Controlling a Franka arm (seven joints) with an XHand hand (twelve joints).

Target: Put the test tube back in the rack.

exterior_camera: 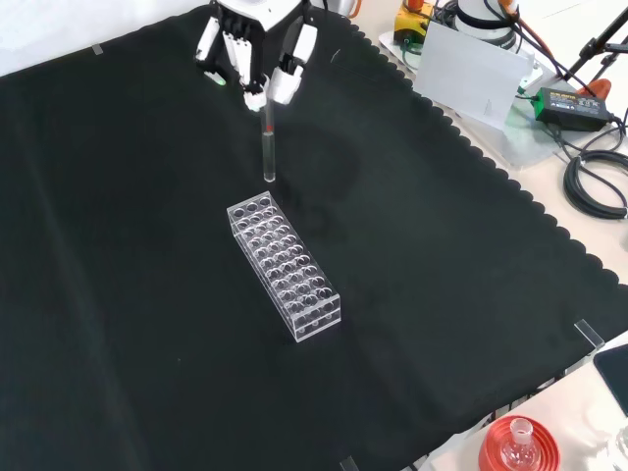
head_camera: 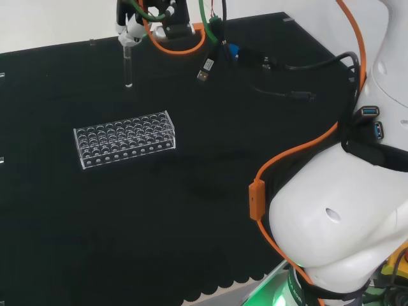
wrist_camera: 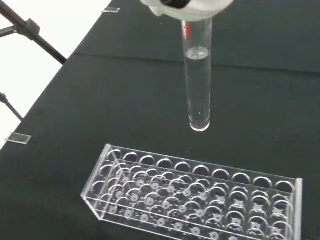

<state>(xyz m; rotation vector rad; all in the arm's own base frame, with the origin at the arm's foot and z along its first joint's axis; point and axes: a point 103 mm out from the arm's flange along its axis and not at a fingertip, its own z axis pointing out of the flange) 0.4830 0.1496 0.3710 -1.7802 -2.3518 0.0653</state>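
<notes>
Test tube (exterior_camera: 267, 152) hangs upright from the hand (exterior_camera: 257, 54), clear of the black cloth (exterior_camera: 118, 245) and above it, with its rounded bottom pointing down. The hand's fingertips (exterior_camera: 280, 86) are curled in and pinch the tube at its upper end, so the glass below them hangs free. In the wrist view the tube (wrist_camera: 198, 80) shows clear liquid filling most of its length, with the liquid's surface a little under the hand (wrist_camera: 186, 7) and a small red mark near the top. The clear plastic rack (exterior_camera: 283, 266) stands on the cloth toward its middle, well in from every edge, and its rows of round holes all look unfilled. The tube is not in the rack: in the front view its bottom hangs just beyond the rack's far short end, and in the wrist view it hovers above and beyond one long side of the rack (wrist_camera: 200, 197). In the head view the tube (head_camera: 128, 69) is near the cloth's far edge, farther off than the rack (head_camera: 125, 139), with the hand (head_camera: 131, 29) at the top. An orange cable (head_camera: 299, 150) runs along the white arm (head_camera: 338, 217) at the right of the head view.
</notes>
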